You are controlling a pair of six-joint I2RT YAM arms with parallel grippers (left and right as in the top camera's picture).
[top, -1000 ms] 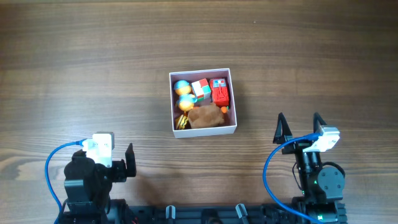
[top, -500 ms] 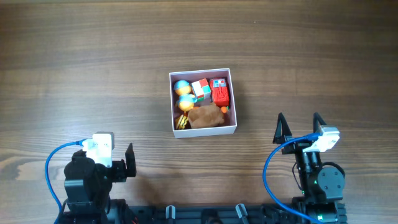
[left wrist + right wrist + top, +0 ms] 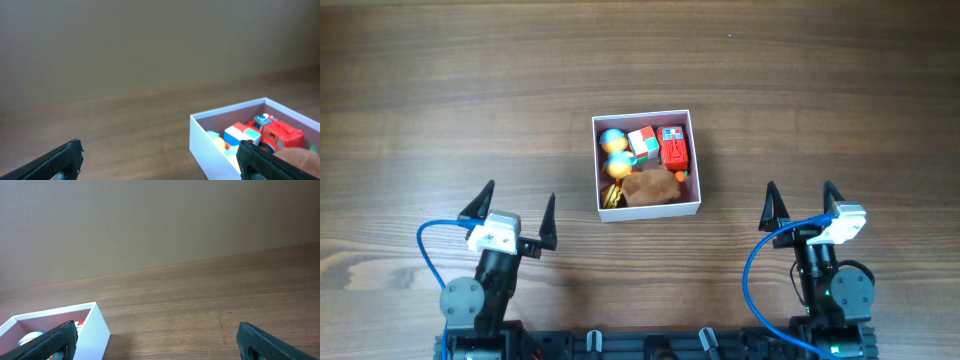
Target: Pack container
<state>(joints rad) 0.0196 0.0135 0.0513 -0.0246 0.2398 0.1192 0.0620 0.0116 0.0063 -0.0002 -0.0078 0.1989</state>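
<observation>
Mid-table, the container (image 3: 645, 113): upright, open-topped, well ahead of both arms and roughly between them. Already loaded with two blue-gold balls (image 3: 612, 137) along the left wall, a red-green-white cube (image 3: 641, 142) beside them, a red toy truck (image 3: 673, 150) by the right wall, a brown fuzzy lump (image 3: 652, 187) across the near side, something yellow (image 3: 611, 196) wedged in the near-left corner and a tiny orange bit (image 3: 681, 175) near the truck. No loose toy anywhere on the table (image 3: 440, 100) in the overhead view. Near-left by its base, the left gripper (image 3: 519, 192): spread wide, gripping nothing, well apart from the container. Near-right, the right gripper (image 3: 799, 185): likewise spread wide, bare, well clear. Same in both wrist views, only bare wood and part of the container between the black fingertips (image 3: 65, 157). Container wall (image 3: 210, 145) off to the right on the left wrist, and low at the left (image 3: 97, 330) on the right wrist. Reads as packing finished or close to it: every visible toy inside, none left out, both arms in an apparent rest pose. No lid in sight, so any closing step unknown. Likely nothing left, beyond perhaps items outside the camera frame, and no way to tell about those.
</observation>
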